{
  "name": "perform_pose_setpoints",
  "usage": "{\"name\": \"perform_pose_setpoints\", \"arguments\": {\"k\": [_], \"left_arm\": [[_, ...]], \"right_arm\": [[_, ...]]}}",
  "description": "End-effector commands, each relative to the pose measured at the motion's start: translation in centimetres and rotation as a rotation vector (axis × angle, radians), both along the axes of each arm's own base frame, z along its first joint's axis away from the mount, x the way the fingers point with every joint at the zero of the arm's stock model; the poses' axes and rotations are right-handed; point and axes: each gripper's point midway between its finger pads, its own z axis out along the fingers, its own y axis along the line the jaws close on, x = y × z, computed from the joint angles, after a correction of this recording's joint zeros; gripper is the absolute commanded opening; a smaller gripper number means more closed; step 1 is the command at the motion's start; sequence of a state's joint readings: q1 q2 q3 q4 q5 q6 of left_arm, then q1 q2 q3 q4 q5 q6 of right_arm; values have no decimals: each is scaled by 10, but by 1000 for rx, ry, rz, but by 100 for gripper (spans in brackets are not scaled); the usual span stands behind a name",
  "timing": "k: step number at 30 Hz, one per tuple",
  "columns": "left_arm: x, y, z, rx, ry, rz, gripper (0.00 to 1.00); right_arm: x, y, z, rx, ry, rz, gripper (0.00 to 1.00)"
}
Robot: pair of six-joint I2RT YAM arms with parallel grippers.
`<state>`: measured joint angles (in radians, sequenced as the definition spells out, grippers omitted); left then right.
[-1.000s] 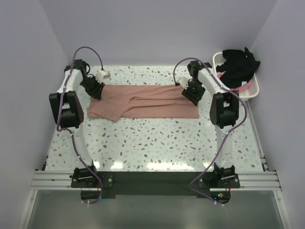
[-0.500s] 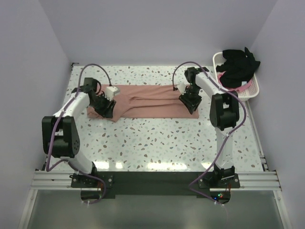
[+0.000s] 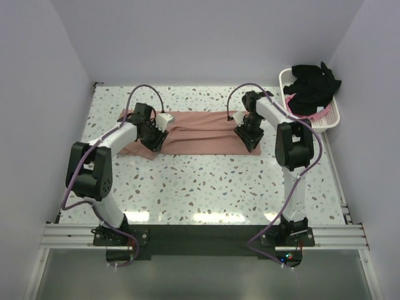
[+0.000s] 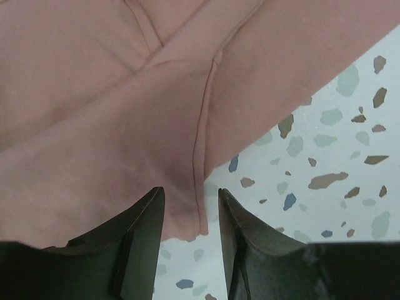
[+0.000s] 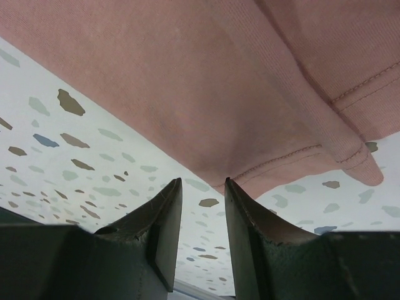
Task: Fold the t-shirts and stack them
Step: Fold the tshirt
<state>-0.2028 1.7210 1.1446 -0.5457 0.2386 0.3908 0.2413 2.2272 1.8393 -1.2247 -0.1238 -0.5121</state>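
The dusty salmon-pink t-shirt (image 3: 200,131) lies flat on the table as a long strip, folded lengthwise. My left gripper (image 3: 156,139) is open, low over its near edge left of the middle. In the left wrist view the left gripper (image 4: 190,194) has a seamed corner of the shirt (image 4: 125,94) between its open jaws. My right gripper (image 3: 250,139) is open at the shirt's right near corner. In the right wrist view the right gripper (image 5: 203,184) has its fingertips just short of the hem of the shirt (image 5: 206,81). The black t-shirt (image 3: 315,84) and the brighter pink t-shirt (image 3: 320,116) lie in the basket.
A white lattice basket (image 3: 335,114) stands at the back right of the speckled table (image 3: 206,187), close to the right wall. Purple-grey walls close in the table on the left, back and right. Cables loop above both wrists.
My left gripper has moved right and nearer, from the shirt's far left end to its near edge. My right gripper has moved a little nearer along the shirt's right end.
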Motion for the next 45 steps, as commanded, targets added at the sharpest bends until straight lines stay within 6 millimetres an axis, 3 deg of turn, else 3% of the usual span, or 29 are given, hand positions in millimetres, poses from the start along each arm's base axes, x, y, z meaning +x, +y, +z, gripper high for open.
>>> {"name": "perform_pose_setpoints", "arguments": {"k": [1,7,12,15,17,18,21,26,29,33,38,39,42,44,45], "left_arm": [[29,-9,5,4,-61,28,44],[46,-15,1,30,-87,24,33],[46,-17,-6,41,-70,8,26],[45,-18,-9,39,-59,-3,15],[44,-19,-7,33,-57,-6,1],[45,-21,-3,21,-60,-12,0],[52,-29,14,-16,-91,-20,0],[82,-40,46,-62,-166,-3,0],[98,-43,46,-64,-177,5,0],[114,-45,27,-48,-157,24,0],[135,-52,26,-73,-184,43,0],[138,-52,24,-73,-191,50,1],[149,-51,26,-70,-214,84,17],[150,-48,30,-69,-222,92,26],[151,-43,42,-81,-239,101,27]], "right_arm": [[4,4,7,22,-34,-19,37],[4,2,5,16,-35,-19,36],[3,0,3,1,-34,-9,36],[4,-1,1,-1,-33,-9,36],[4,-1,0,-3,-31,-6,36],[3,-1,-1,-4,-26,-6,36],[4,-1,-2,-6,-25,-6,36],[4,-1,-4,-7,-20,-1,36],[5,-2,-3,-7,-20,0,36],[5,-1,-1,-3,-22,3,36],[3,-1,0,-2,-21,6,36],[3,-1,0,-1,-20,6,36],[1,-1,0,0,-17,5,37],[2,-1,1,1,-20,5,37],[2,-1,3,1,-20,3,37]]}}
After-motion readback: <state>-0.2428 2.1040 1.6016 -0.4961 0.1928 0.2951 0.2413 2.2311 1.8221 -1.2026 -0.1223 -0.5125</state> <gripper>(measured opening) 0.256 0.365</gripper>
